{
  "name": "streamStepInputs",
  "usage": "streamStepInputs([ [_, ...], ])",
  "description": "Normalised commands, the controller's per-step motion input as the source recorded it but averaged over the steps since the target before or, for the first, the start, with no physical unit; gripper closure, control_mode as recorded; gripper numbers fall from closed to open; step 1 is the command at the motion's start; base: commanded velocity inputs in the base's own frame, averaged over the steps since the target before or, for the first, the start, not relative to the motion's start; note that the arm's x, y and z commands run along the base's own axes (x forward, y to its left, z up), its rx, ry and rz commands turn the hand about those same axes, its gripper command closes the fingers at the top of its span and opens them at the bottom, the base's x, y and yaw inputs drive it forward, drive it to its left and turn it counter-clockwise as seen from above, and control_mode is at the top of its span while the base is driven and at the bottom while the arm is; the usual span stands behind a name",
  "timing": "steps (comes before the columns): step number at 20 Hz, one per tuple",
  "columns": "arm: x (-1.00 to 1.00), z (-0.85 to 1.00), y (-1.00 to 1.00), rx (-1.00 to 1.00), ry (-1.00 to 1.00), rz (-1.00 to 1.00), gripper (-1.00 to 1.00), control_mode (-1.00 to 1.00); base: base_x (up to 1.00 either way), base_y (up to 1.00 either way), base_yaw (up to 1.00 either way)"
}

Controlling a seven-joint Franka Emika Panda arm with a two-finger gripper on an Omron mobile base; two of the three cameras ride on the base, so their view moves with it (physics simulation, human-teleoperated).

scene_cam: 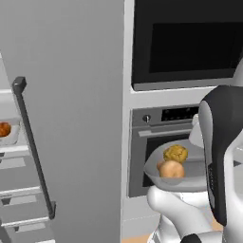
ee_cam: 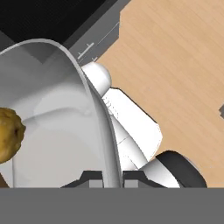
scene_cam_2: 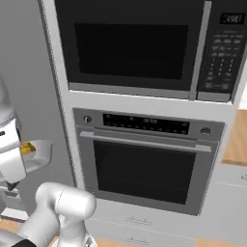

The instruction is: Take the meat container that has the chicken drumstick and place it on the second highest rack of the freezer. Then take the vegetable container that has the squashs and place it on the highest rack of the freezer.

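Note:
My gripper (ee_cam: 111, 180) is shut on the rim of the pale grey vegetable container (ee_cam: 57, 131), one finger on each side of the thin wall. Two squashs lie in it, a bumpy yellow one (scene_cam: 176, 153) and a smoother orange one (scene_cam: 172, 169). The container (scene_cam: 190, 176) hangs in front of the oven, level with its door, and my dark forearm hides its right side. In the right base view its rim (scene_cam_2: 44, 150) shows beside my arm. The freezer door (scene_cam: 71, 118) stands open. Inside, at the far left, the meat container (scene_cam: 10, 136) with the chicken drumstick (scene_cam: 4, 129) rests on a pale shelf.
The black bar handle (scene_cam: 33, 152) of the closed fridge door stands between me and the shelves. To the right are the oven (scene_cam_2: 144, 164) and the microwave (scene_cam_2: 130, 48) above it. Drawers (scene_cam_2: 140, 222) sit below the oven. A wooden counter (scene_cam_2: 237, 140) lies at the far right.

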Motion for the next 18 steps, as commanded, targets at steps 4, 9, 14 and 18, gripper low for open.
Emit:
streamStepInputs([
  [4, 0.0, 0.0, 0.0, 0.0, 0.0, 0.0, 1.0, 1.0, -0.05, 1.0, 0.03],
  [9, 0.0, 0.0, 0.0, 0.0, 0.0, 0.0, 1.0, 1.0, -0.01, 1.0, 0.01],
  [14, 0.0, 0.0, 0.0, 0.0, 0.0, 0.0, 1.0, 1.0, 0.01, 0.98, 0.0],
  [18, 0.0, 0.0, 0.0, 0.0, 0.0, 0.0, 1.0, 1.0, 0.45, 0.55, 0.0],
])
